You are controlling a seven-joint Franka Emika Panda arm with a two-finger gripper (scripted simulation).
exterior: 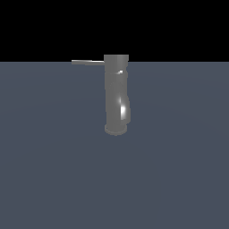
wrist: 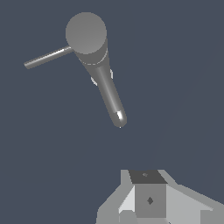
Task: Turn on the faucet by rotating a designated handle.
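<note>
Only part of the gripper (wrist: 148,205) shows, as pale grey blocky shapes at the edge of the wrist view, with a dark square piece in the middle; its fingertips are out of the picture, so I cannot tell whether the jaws are apart or together. Nothing is seen held in it. It is well apart from the faucet (exterior: 116,96), looking down on it from above. In the exterior view the gripper does not appear at all.

The faucet stands upright on a flat blue-grey floor (exterior: 53,170), in the middle of the scene, on a round base, with a slight bulge low down and a bright glint there. From its top the handle (exterior: 87,62), a thin straight grey bar, sticks out level toward the exterior view's left.
</note>
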